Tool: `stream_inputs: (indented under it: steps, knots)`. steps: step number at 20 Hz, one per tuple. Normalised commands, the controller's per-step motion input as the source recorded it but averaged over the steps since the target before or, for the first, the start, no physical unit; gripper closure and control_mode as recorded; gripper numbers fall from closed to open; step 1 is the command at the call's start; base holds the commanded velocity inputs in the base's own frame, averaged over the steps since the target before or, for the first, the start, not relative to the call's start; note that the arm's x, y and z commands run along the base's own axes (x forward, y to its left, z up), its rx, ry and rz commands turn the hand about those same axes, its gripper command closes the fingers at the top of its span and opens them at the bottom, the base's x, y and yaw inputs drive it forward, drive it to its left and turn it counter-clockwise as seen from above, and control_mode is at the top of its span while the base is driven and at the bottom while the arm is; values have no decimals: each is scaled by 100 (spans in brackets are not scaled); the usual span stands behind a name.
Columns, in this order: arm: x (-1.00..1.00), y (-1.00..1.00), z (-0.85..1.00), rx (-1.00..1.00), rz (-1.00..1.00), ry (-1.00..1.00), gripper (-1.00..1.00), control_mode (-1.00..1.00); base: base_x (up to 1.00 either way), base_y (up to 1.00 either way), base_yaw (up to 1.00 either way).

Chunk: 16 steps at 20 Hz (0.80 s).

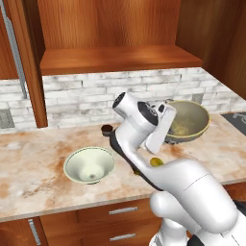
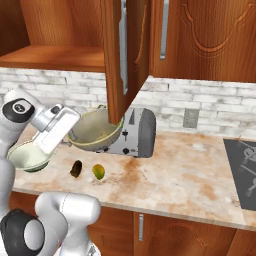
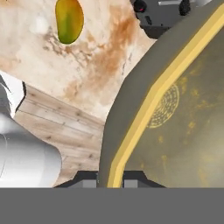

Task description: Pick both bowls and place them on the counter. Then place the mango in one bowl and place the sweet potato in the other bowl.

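Hand view shows the tool (image 3: 110,178) nearly closed, its two dark tips pinching the cream rim of the olive bowl (image 3: 175,109), one tip on the outside wall and one just inside. The bowl's speckled inside fills the right of that view, tilted across it. In the left base view the olive bowl (image 1: 188,121) hangs tipped beside the hand, lifted off the surface (image 1: 33,163), with its open side turned toward the camera. In the right base view the same bowl (image 2: 95,131) sits just in front of the silver toaster (image 2: 137,132), under the edge of an open cupboard door (image 2: 116,55).

Below the hand, the mango (image 2: 99,172) lies on the surface (image 2: 180,175), and the sweet potato (image 2: 76,168) lies just beside it to the left, apart from it. The mango (image 3: 69,19) also shows at the top of the hand view, and its yellow edge (image 1: 155,162) peeks out behind the arm in the left base view.

The white bowl (image 1: 89,165) stands upright on the surface, well left of the olive one, empty inside. A small dark brown round thing (image 1: 106,129) sits near the wall behind it.
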Motion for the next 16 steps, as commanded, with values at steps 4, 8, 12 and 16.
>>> stream_inputs:
  steps: [4, 8, 12, 16]
  knots:
    - [-13, -66, -50, 4, -17, 4, 100, -100, 0, 0, 0]
    - [-1, -51, -43, 0, -11, 6, 100, -100, 0, 0, 0]
    - [4, -7, -7, -1, -3, 4, 100, -100, 0, 0, 0]
    - [19, -51, -41, 1, 5, 0, 100, -100, 0, 0, 0]
